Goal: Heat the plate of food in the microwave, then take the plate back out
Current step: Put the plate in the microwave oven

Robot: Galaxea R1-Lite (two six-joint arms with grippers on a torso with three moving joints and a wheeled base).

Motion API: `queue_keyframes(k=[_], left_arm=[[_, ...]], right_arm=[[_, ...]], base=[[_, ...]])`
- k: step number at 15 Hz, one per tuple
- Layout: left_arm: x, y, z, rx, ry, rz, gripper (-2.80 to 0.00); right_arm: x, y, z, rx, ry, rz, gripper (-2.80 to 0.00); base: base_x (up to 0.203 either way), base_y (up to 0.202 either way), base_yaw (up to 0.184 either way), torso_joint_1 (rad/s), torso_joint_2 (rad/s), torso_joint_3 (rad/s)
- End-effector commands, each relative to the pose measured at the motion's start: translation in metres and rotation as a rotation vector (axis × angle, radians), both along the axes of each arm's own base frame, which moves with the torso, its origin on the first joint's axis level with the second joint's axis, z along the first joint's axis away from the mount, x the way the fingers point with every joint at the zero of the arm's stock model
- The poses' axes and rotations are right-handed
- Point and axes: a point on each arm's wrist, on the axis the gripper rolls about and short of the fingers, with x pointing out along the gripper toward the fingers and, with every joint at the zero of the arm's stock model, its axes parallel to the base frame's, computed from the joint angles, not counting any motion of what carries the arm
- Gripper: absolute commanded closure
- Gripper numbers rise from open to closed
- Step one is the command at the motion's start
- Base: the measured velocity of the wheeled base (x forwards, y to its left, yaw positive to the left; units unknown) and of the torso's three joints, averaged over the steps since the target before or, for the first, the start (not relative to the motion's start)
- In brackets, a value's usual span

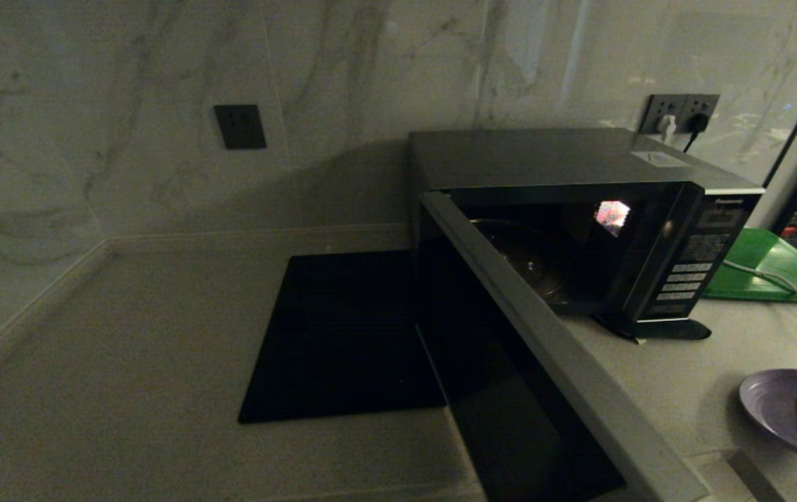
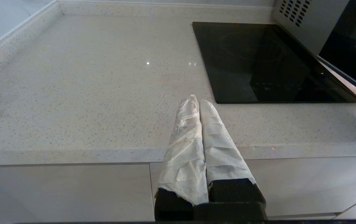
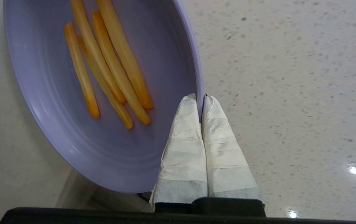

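The dark grey-and-silver microwave (image 1: 579,209) stands at the back of the counter with its door (image 1: 510,362) swung wide toward me; its glass turntable (image 1: 524,261) is bare. The lavender plate of food (image 1: 782,411) (image 3: 72,130), with several orange-yellow sticks, shows at the head view's lower right edge, raised and tilted above the counter. My right gripper (image 3: 200,99) is shut on the plate's rim, one wrapped finger inside and one outside. My left gripper (image 2: 196,101) is shut and empty above the counter's front edge, left of the microwave. Neither gripper shows in the head view.
A flat black glass square (image 1: 342,335) (image 2: 268,62) lies in the counter left of the microwave. A green board (image 1: 775,268) with a white cable across it lies to the right of the microwave. Marble wall behind, with a plugged-in socket (image 1: 680,111).
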Motion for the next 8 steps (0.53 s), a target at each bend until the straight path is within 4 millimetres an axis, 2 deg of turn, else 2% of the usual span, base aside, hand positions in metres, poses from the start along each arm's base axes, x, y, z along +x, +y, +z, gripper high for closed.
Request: queue_keyframes(k=[1,8], left_arm=[[0.0,0.0,0.0,-0.001,-0.001,0.0,0.0],[0.0,0.0,0.0,-0.001,-0.001,0.0,0.0]], right_arm=[[-0.0011,0.0019,0.0033,0.002,-0.015,0.004,0.0],[-0.0042,0.0084,0.0066,0.062,-0.09,0.011,0.0]], base=[[0.0,0.0,0.0,0.0,0.0,0.0],[0.0,0.0,0.0,0.0,0.0,0.0]])
